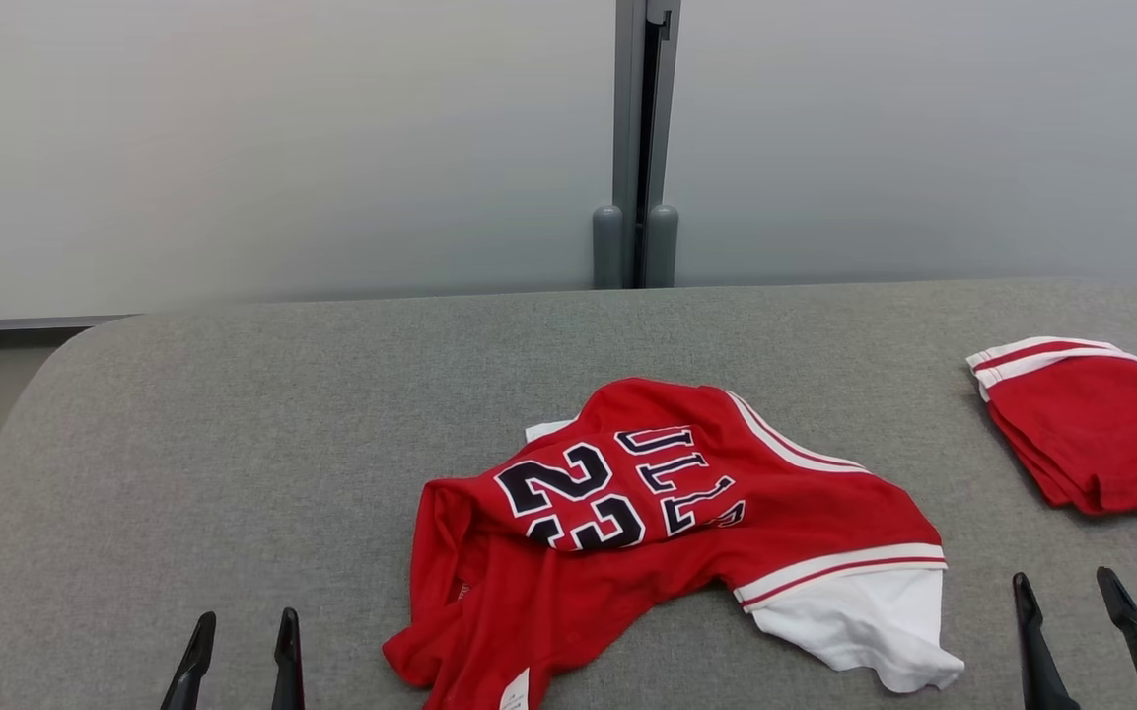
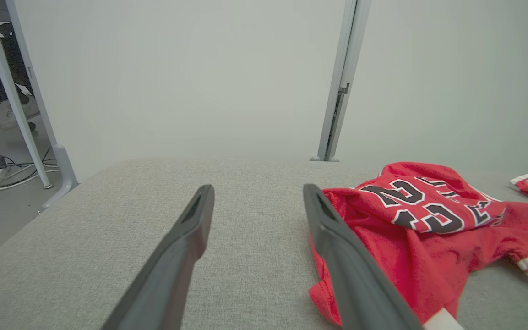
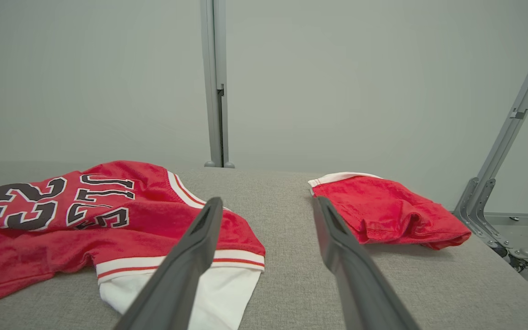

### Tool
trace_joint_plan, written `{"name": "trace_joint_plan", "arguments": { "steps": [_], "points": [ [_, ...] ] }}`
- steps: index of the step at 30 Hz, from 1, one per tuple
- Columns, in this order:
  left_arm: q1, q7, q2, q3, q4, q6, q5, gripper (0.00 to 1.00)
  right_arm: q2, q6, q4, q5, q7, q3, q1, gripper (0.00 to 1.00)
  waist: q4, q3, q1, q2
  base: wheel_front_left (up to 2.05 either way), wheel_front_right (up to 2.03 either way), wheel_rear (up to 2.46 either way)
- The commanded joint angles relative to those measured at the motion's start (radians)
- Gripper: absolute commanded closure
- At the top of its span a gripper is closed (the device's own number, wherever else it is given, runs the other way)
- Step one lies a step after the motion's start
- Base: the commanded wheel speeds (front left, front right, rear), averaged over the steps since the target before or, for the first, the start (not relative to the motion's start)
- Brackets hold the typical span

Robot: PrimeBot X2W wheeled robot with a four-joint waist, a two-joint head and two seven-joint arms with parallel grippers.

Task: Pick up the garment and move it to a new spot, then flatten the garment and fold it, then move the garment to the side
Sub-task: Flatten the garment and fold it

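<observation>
A crumpled red jersey (image 1: 667, 523) with a white sleeve and dark numerals is seen lying on the grey padded table (image 1: 233, 444), near the middle of its front edge. The left gripper (image 1: 246, 619) is held to the jersey's left, fingers spread wide and empty. The right gripper (image 1: 1064, 580) is held near the white sleeve, likewise spread wide with nothing gripped. A second red piece (image 1: 1091, 424), apparently folded, is set well apart at the table's right.

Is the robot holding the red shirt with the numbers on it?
No, the red shirt lies crumpled on the grey table, with the left gripper and the right gripper both open and off it.
</observation>
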Motion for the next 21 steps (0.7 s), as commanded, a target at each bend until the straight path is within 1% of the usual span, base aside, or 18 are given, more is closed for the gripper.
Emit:
{"name": "trace_joint_plan", "arguments": {
  "steps": [1,4,7,9,11,12,14,17,21],
  "points": [
    [-0.009,-0.004,0.001,-0.002,-0.002,-0.008,0.021,0.0,-0.005,0.0,-0.009,0.006,-0.005,-0.001,-0.012,0.0,-0.003,0.002,0.0,0.0,0.0,0.0,0.0],
    [0.011,-0.004,-0.004,-0.04,-0.012,-0.017,0.032,0.0,-0.005,0.0,-0.025,0.005,-0.005,0.006,-0.03,0.0,-0.013,0.009,0.0,0.0,0.0,0.0,0.0],
    [0.034,0.002,-0.004,-0.11,0.008,-0.033,0.035,0.0,-0.021,0.0,0.028,-0.025,-0.005,0.046,-0.041,0.0,-0.023,0.02,0.0,0.0,0.0,0.0,0.0],
    [0.048,0.049,-0.004,-0.169,0.022,-0.053,0.016,0.0,-0.043,0.0,0.074,-0.036,0.025,0.081,-0.061,0.0,-0.026,0.031,0.0,0.0,0.0,0.0,0.0],
    [0.05,0.094,-0.002,-0.202,0.036,-0.063,0.006,0.0,-0.056,0.0,0.113,-0.03,0.062,0.111,-0.077,0.0,-0.028,0.048,0.0,0.0,0.0,0.0,0.0],
    [0.05,0.094,-0.002,-0.202,0.036,-0.063,0.006,0.0,-0.056,0.0,0.113,-0.03,0.062,0.111,-0.077,0.0,-0.028,0.048,0.0,0.0,0.0,0.0,0.0],
    [0.044,0.129,-0.004,-0.234,0.041,-0.07,-0.012,0.0,-0.071,0.0,0.144,-0.035,0.088,0.125,-0.09,0.0,-0.022,0.07,0.0,0.0,0.0,0.0,0.0],
    [0.013,0.174,-0.003,-0.26,0.067,-0.074,-0.025,0.0,-0.065,0.0,0.185,-0.031,0.117,0.139,-0.121,0.0,-0.015,0.116,0.0,0.0,0.0,0.0,0.0],
    [-0.03,0.193,-0.004,-0.281,0.098,-0.079,-0.048,0.0,-0.052,0.0,0.233,-0.027,0.147,0.152,-0.151,0.0,-0.008,0.17,0.0,0.0,0.0,0.0,0.0]
  ]
}}
